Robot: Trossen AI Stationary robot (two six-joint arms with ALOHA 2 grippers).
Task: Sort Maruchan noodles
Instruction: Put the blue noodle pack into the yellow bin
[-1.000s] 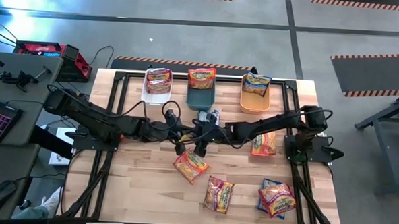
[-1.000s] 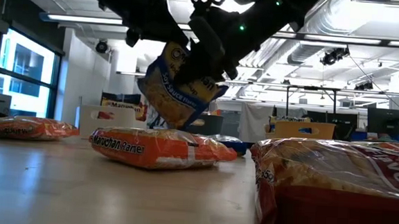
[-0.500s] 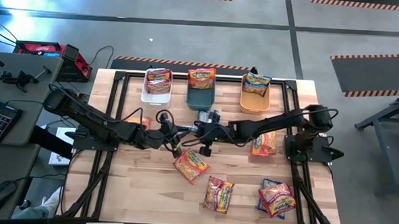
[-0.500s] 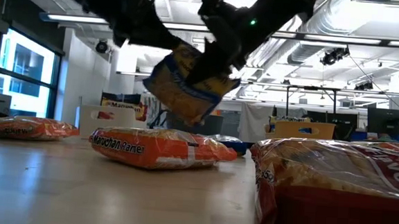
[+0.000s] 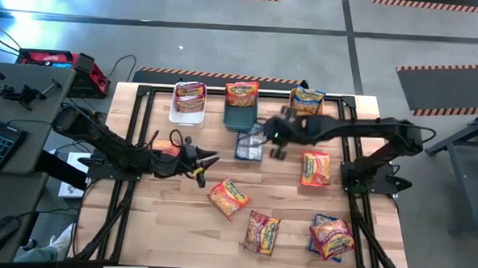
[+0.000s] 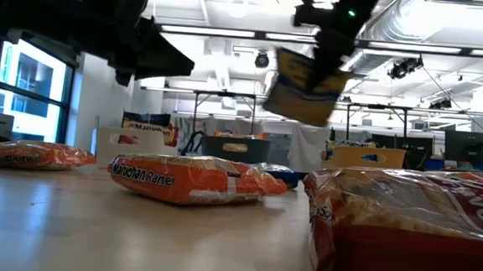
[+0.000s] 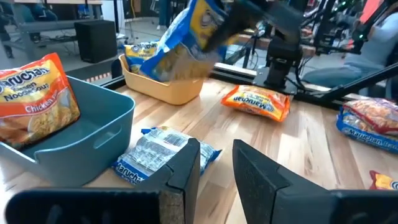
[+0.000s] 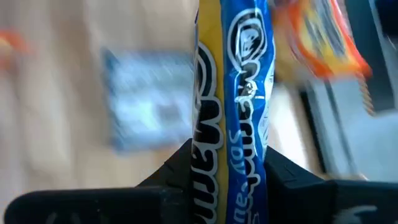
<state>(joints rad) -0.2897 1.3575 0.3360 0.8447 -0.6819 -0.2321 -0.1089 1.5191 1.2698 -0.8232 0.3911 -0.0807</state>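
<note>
The right gripper [image 8: 233, 168] is clamped on a blue-and-yellow packet [image 8: 233, 93]: its two dark fingers press on both flat sides of the crinkly plastic, and the packet stands on its edge between them. In the low view this packet [image 6: 303, 87] hangs in the air under the gripper, well above the wooden table [image 5: 179, 220].

The left gripper [image 7: 217, 171] holds nothing. Its jaws stand a little apart, with only a narrow gap between the dark fingers (nothing touches them). Just beyond its fingertips lies another blue packet [image 7: 158, 152], flat on the wood with its silver-grey back up, beside the teal bin [image 7: 93, 130]. This bin is smooth plastic with a rounded rim, and an orange packet [image 7: 37, 93] leans inside it. Farther from the jaws lies one more orange packet [image 7: 256, 101], flat and puffy, and behind it stands the orange bin [image 7: 165, 87] with a blue-and-yellow packet inside.

From above, the white bin [image 5: 188, 104] holds a pink-red packet. Near the front edge of the table, well apart from both grippers, several more packets [image 5: 261, 230] lie loose on the pale wood planks.
</note>
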